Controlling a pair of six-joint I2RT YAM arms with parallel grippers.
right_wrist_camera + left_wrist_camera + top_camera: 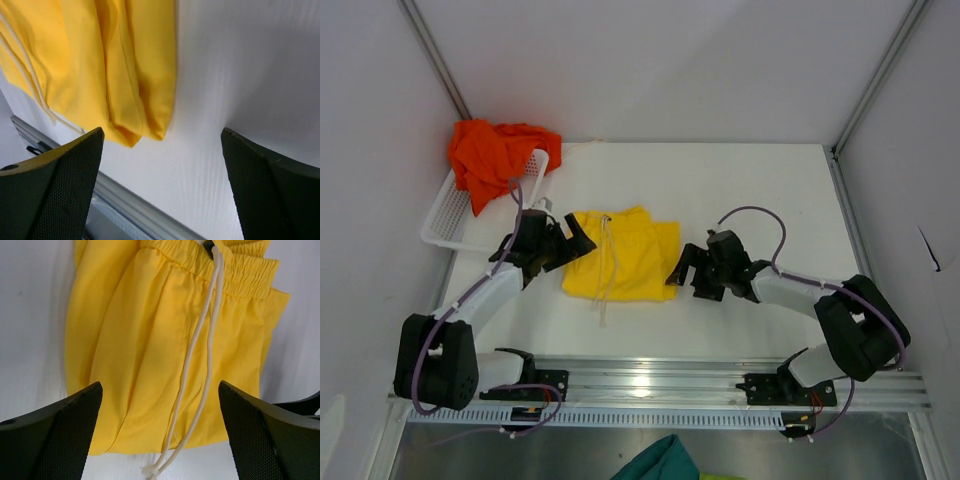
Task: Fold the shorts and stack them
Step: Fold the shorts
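The white table (740, 200) has a smooth, matte top. Folded yellow shorts (625, 262) lie flat near its middle, elastic waistband toward the far side and layered fabric edges along the right. Their white drawstrings (608, 280) run down across the fabric, and the knotted ends trail past the near hem onto the bare tabletop. A white perforated plastic basket (445, 225) sits at the far left corner, close to the shorts. An aluminium rail (650, 385) runs along the near edge.
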